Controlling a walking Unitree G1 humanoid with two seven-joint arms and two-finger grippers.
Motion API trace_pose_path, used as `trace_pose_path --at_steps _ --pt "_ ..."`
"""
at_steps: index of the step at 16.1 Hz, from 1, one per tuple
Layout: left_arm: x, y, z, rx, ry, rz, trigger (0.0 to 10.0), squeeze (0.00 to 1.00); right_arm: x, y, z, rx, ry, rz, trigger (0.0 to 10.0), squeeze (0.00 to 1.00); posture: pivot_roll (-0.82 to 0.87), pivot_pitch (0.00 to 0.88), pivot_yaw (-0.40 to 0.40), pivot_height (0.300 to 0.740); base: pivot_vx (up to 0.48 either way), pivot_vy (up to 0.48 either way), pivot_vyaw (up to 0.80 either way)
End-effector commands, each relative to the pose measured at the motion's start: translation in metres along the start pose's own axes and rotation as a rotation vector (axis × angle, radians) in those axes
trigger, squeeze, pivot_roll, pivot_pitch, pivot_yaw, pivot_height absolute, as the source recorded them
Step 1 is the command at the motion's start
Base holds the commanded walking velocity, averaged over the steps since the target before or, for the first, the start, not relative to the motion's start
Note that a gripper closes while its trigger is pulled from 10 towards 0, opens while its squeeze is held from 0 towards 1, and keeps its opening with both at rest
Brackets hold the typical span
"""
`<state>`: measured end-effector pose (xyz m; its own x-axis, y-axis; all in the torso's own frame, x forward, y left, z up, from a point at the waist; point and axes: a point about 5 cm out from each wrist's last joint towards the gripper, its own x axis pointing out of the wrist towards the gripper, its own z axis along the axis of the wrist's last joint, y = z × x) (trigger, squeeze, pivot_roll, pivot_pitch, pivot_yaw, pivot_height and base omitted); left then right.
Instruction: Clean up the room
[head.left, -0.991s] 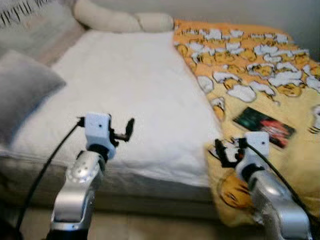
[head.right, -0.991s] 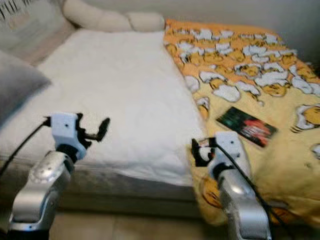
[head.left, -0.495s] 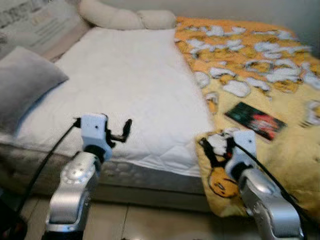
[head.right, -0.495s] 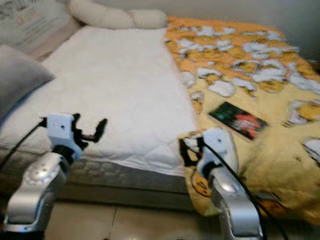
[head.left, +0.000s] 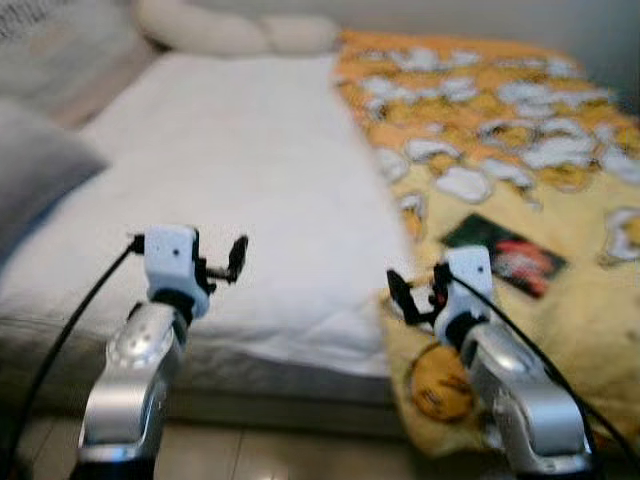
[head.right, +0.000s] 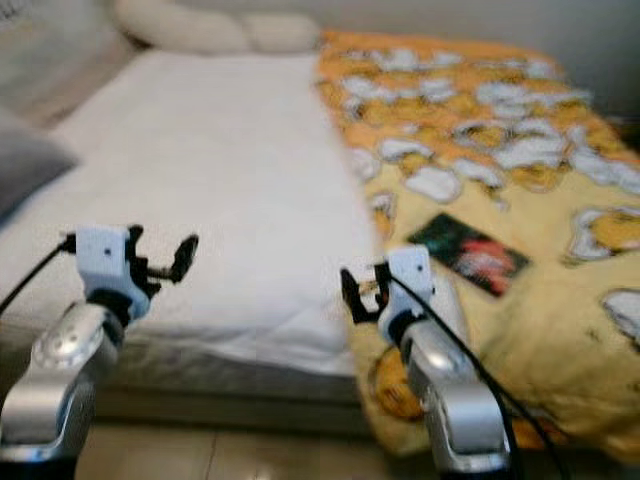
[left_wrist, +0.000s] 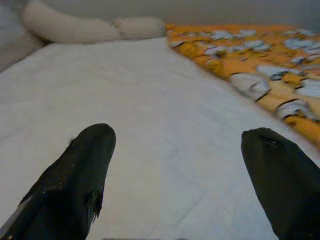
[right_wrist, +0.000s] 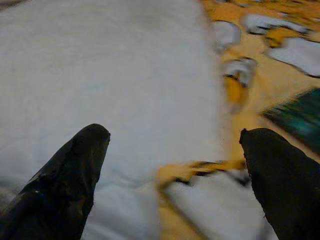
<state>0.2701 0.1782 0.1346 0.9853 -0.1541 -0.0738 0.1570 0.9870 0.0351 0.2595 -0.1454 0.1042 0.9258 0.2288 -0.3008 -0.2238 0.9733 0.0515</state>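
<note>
Both claws are released and empty; the right claw (head.left: 412, 296) hovers at the bed's (head.left: 250, 170) edge, the left claw (head.left: 222, 262) over white mattress; the book (head.left: 503, 254) lies beyond the right claw on the yellow blanket (head.left: 560, 180); probably light, stiff, flat; best pinched at its near edge.
</note>
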Motion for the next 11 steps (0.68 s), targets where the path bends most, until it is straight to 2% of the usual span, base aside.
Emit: trace_pose_path --at_steps 1,5,9,11 --pt "0.002 -0.008 0.000 -0.002 0.004 -0.041 10.0 1.00 -0.001 -0.008 -0.005 0.021 0.036 -0.046 10.0 0.00 -0.01 0.000 0.011 0.740 0.352 0.000 -0.77" --pt "0.000 -0.010 -0.006 0.025 0.037 -0.094 10.0 1.00 -0.002 -0.010 -0.008 0.020 0.051 -0.059 10.0 0.00 -0.01 0.000 0.006 0.740 0.353 0.000 -0.75" --pt "-0.003 -0.009 -0.009 0.036 0.049 -0.107 10.0 1.00 -0.003 -0.014 -0.015 0.024 0.096 -0.074 10.0 0.00 -0.01 0.000 0.001 0.740 0.352 0.000 0.00" --pt "-0.003 -0.009 -0.008 0.043 0.047 -0.117 10.0 1.00 -0.004 -0.013 -0.018 0.061 0.116 -0.071 10.0 0.00 -0.01 0.000 -0.001 0.740 0.354 0.000 0.00"
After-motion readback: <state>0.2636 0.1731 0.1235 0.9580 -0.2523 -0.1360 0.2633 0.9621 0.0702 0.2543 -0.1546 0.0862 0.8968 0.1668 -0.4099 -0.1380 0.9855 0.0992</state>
